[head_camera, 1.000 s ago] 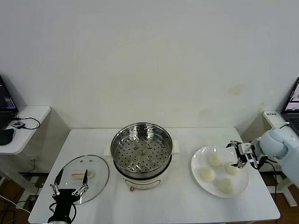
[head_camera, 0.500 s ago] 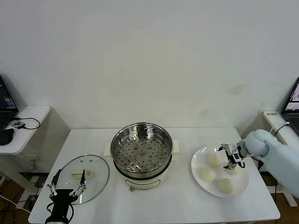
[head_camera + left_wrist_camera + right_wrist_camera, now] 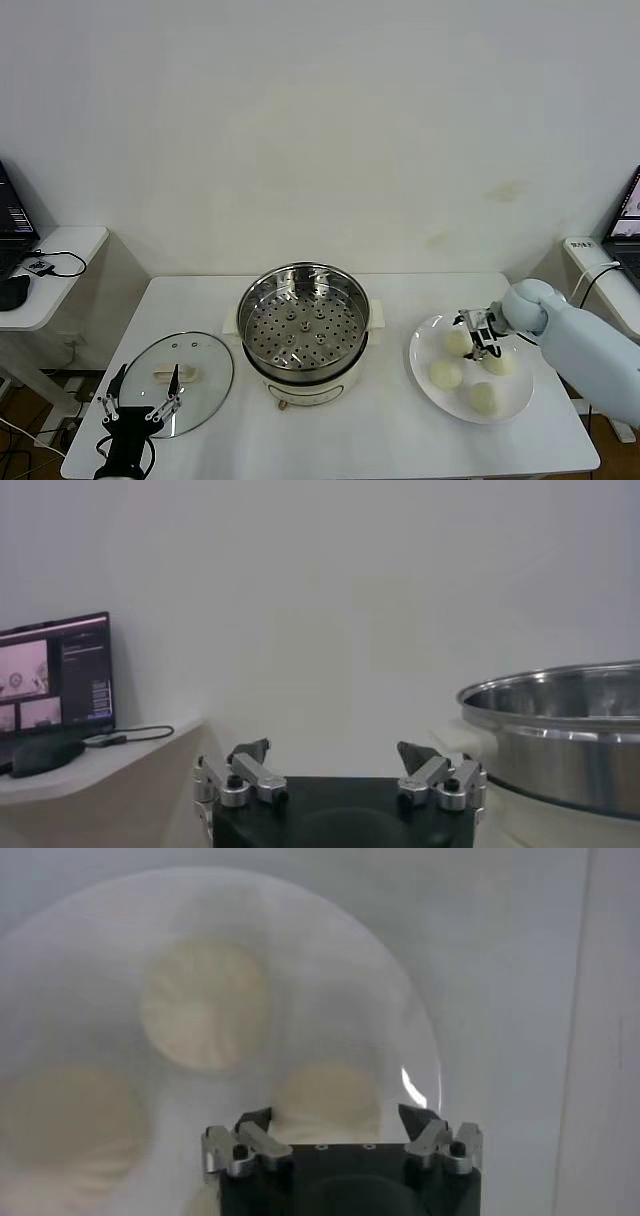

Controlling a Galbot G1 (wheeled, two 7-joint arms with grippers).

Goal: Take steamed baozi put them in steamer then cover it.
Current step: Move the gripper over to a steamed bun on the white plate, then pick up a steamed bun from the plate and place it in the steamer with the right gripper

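Several cream-white baozi lie on a white plate [image 3: 521, 392] at the right: one at the back left [image 3: 456, 342], one behind the gripper [image 3: 500, 364], two nearer the front [image 3: 444, 375] [image 3: 483, 398]. My right gripper [image 3: 476, 336] hangs low over the plate between the two rear buns. In the right wrist view its fingers stand open [image 3: 337, 1117] on either side of one baozi [image 3: 325, 1093], apart from it. The steel steamer [image 3: 303, 325] stands open at the table's centre, its tray bare. The glass cover [image 3: 200, 395] lies at the front left, with my open left gripper [image 3: 137, 398] at its near edge.
A side table with a laptop and cables [image 3: 35, 265] stands to the left. Another laptop [image 3: 628, 215] sits at the far right. In the left wrist view the steamer's steel wall [image 3: 560, 730] is close on one side of the left gripper [image 3: 335, 760].
My right gripper has moved left across the plate, from its right side towards the rear buns. The left gripper has stayed almost in place.
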